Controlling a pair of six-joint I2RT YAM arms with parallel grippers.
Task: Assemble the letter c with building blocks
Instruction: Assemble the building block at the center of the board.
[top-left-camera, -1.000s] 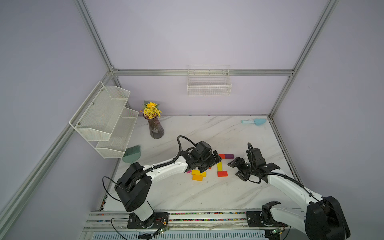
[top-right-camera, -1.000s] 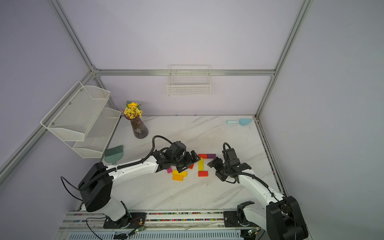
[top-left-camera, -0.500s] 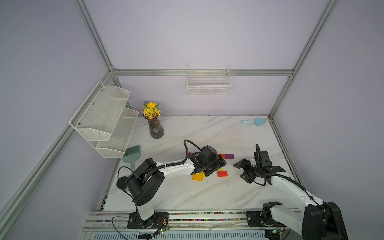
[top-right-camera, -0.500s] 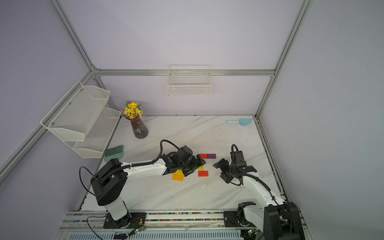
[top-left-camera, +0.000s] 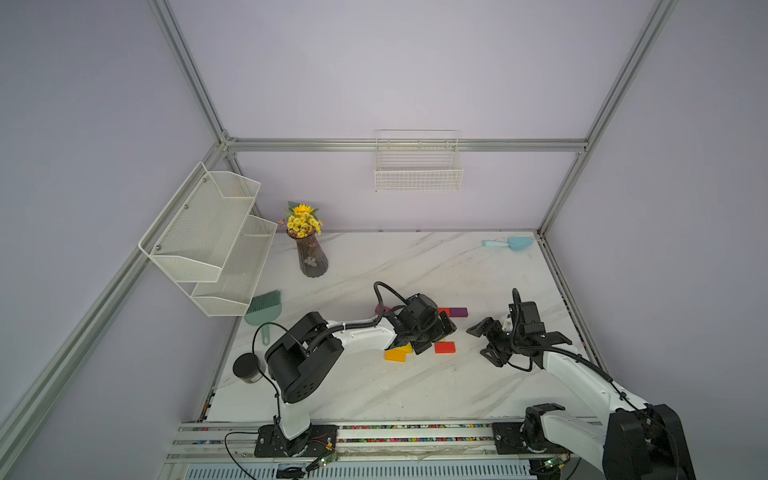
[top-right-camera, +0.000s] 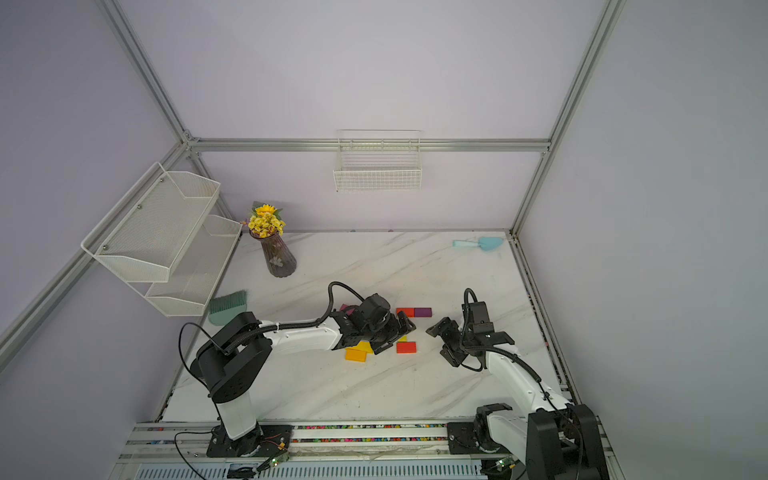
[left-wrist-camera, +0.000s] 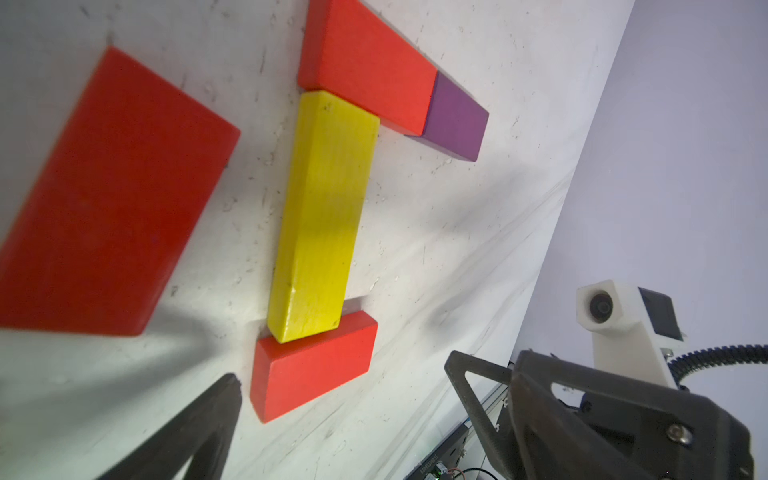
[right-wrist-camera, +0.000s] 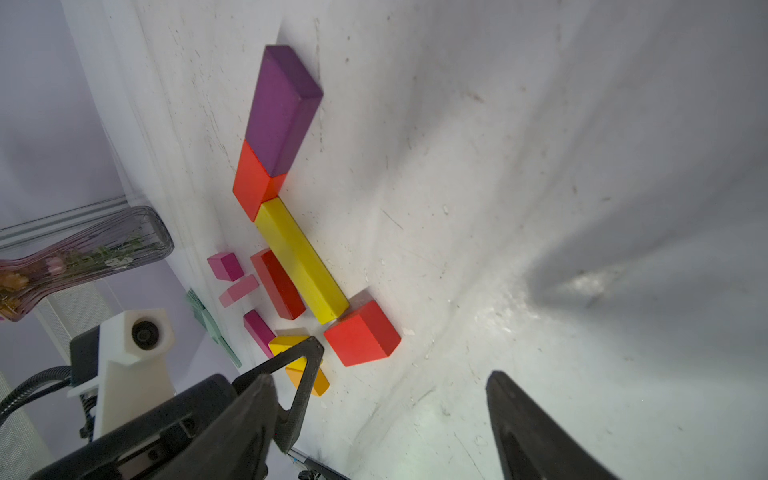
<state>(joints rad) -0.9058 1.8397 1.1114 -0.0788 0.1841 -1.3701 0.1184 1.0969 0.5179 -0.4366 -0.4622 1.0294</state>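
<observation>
The left gripper (top-left-camera: 435, 337) stood spread wide and empty, the short red block (left-wrist-camera: 313, 365) lying between its fingers (left-wrist-camera: 222, 395), long axis running finger to finger, butted against the yellow block (left-wrist-camera: 322, 216). The right gripper (top-left-camera: 485, 343), also parted and empty, hung farther off.

Robotics lab cell: aluminium frame (top-left-camera: 407, 145), lilac walls (top-left-camera: 374, 75), marble-look tabletop (top-left-camera: 415, 386), two rail-mounted robot arms (top-left-camera: 361, 332).
</observation>
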